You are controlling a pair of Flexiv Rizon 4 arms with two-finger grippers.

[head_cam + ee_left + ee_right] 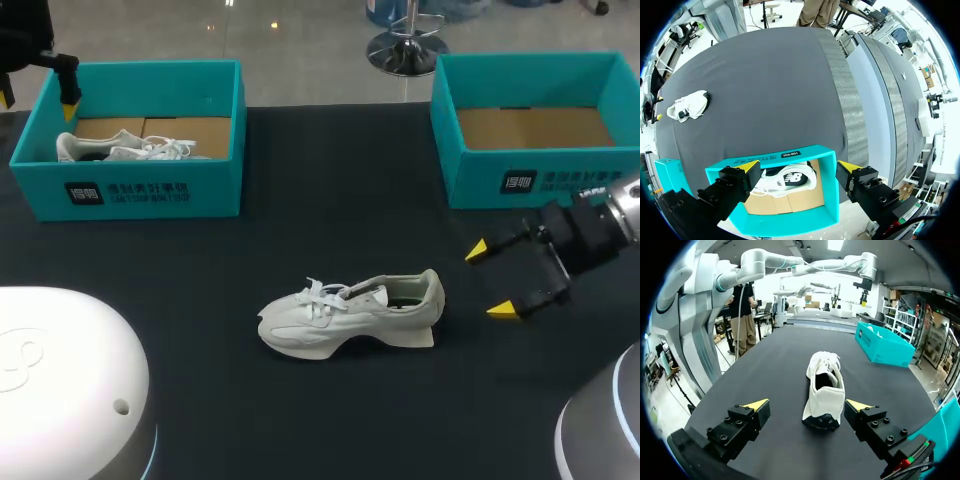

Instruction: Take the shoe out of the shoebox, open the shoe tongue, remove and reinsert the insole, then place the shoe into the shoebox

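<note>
Shoe: a white shoe (350, 315) stands on its sole near the middle of the dark table (300, 190), out of both boxes, toe toward the left side and heel toward the right gripper.
Right gripper: the right gripper (490, 280) hangs low just beside the heel, its claw released, yellow tips spread wide and touching nothing.
Right wrist view adds: the shoe (824, 390) lies ahead of the spread fingers with its heel nearest them. A gap of table shows on each side, and the mouth of the shoe looks dark inside. The head view does not show this from its side angle.
Left shoebox: the teal left shoebox (130, 190) sits at the far left of the table, with a second shoe (120, 150) lying in it on a cardboard floor.
Left gripper: the left gripper (68, 100) hovers over the far left corner of that box. The head view shows both yellow tips well apart, so the claw is open.
Left wrist view adds: both tips stand far apart above the box's near wall (770, 159), released and empty. The second shoe (785, 180) lies on its side under them.
Right shoebox: the teal right shoebox (540, 170) sits at the far right, showing only its cardboard floor.
</note>
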